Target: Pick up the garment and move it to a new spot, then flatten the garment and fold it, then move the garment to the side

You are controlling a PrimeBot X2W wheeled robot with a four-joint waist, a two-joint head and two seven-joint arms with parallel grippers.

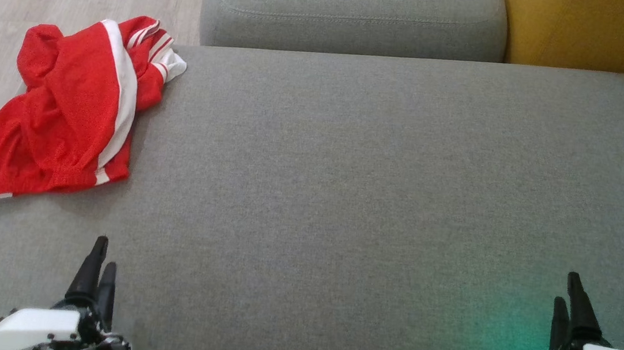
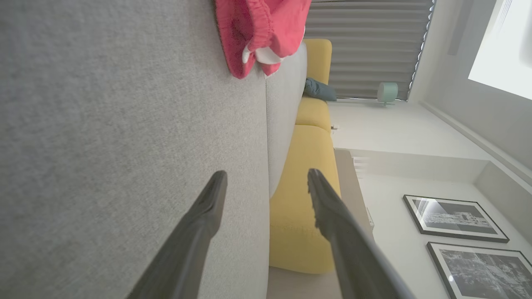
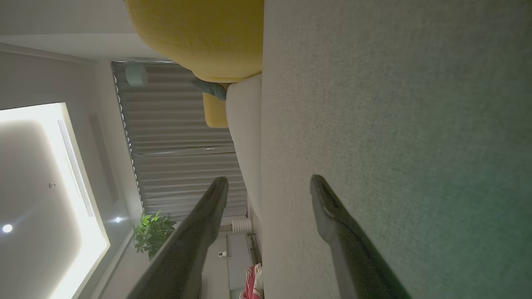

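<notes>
The crumpled red mesh garment with white stripes (image 1: pixel 63 114), perhaps sport shorts, is lying on the far left corner of the grey woven sofa seat (image 1: pixel 344 201), reaching over its edge. The left hand (image 1: pixel 105 252) and the right hand (image 1: pixel 567 289) are hovering near the front, fingers spread and empty, I think because the pick-up is not begun; the left is standing nearer.

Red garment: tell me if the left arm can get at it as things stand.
Probably yes. The left gripper is open, and bare grey cushion lies between it and the red garment crumpled ahead.
</notes>
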